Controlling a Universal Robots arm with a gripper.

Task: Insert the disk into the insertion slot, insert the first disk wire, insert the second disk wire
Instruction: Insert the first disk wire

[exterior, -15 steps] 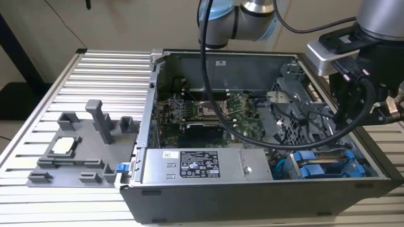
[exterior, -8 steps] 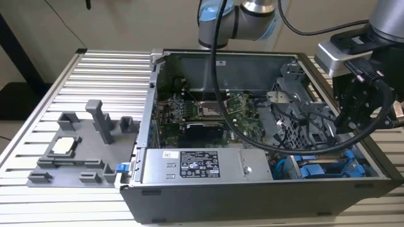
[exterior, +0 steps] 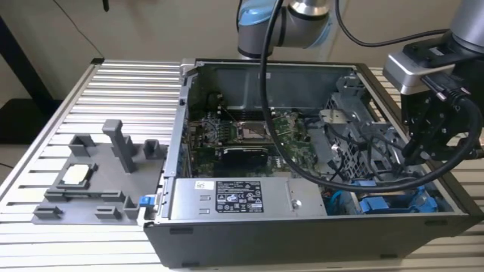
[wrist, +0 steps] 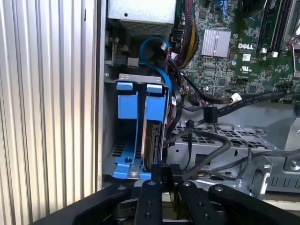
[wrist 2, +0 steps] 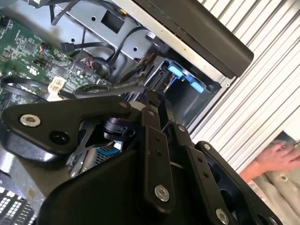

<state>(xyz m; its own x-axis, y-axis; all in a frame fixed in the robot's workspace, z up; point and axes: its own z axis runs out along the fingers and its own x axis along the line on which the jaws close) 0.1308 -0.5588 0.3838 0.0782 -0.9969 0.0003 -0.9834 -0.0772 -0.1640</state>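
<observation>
The computer case lies open on a slatted metal table. The gripper is lowered into the end of the case toward the exterior view's right, where the insertion slot — a grey metal bay with blue plastic fittings — is set against the case wall. The disk appears to be seated in that slot already, standing on edge between the blue rails, though only a thin dark side of it is shown in the first wrist view. The jaws are drawn close together just short of the disk's near end; whether anything thin is pinched between them cannot be made out. Black cables are run across the perforated cage beside the slot, and a blue cable is looped beyond the bay (toward the power-supply box). The green motherboard is exposed in the middle of the case. A grey fixture tray is set on the table at the exterior view's left, apart from the case. In the second wrist view a person's hand is caught beyond the table's slats.
</observation>
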